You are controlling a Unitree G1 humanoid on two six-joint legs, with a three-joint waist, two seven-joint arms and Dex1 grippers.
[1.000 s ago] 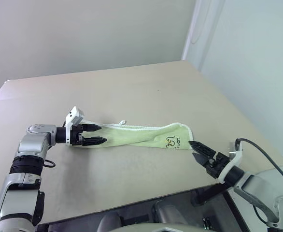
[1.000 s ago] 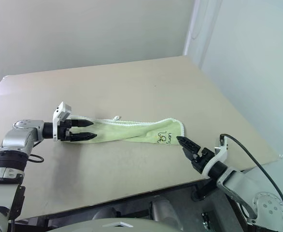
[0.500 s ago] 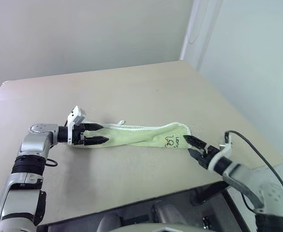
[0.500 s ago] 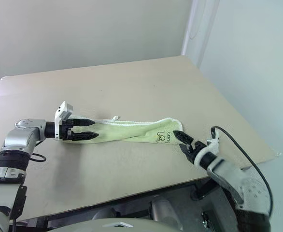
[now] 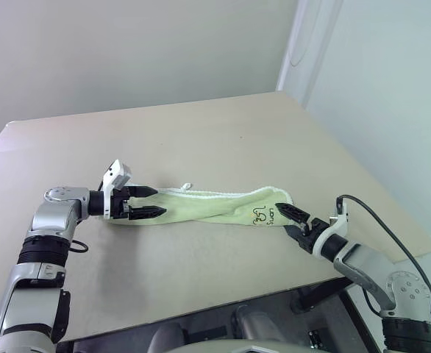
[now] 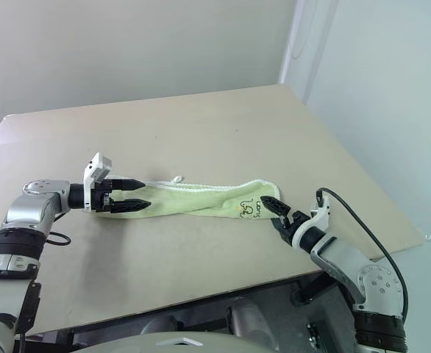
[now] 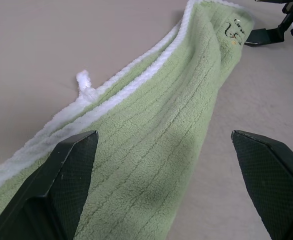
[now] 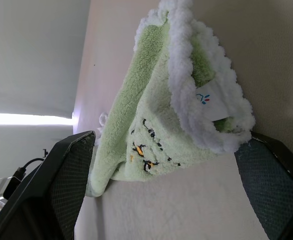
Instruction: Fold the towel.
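Note:
The towel (image 5: 215,204), light green with white edging, lies bunched in a long strip across the tan table (image 5: 201,140). A dark logo (image 5: 263,215) marks its right end and a white loop tab (image 5: 187,186) sticks out on the far edge. My left gripper (image 5: 154,203) is open at the strip's left end, its fingers (image 7: 61,185) hovering above the cloth. My right gripper (image 5: 290,220) is open at the right end, where the folded corner (image 8: 206,105) sits between its fingers without being pinched.
The table's near edge (image 5: 223,305) runs just below the towel, and its right edge (image 5: 362,176) drops off beside a pale wall. A black cable (image 5: 381,228) loops over my right wrist. The far half of the tabletop is bare.
My right gripper has moved slightly down and left at the towel's logo end. The left gripper and the towel have stayed put.

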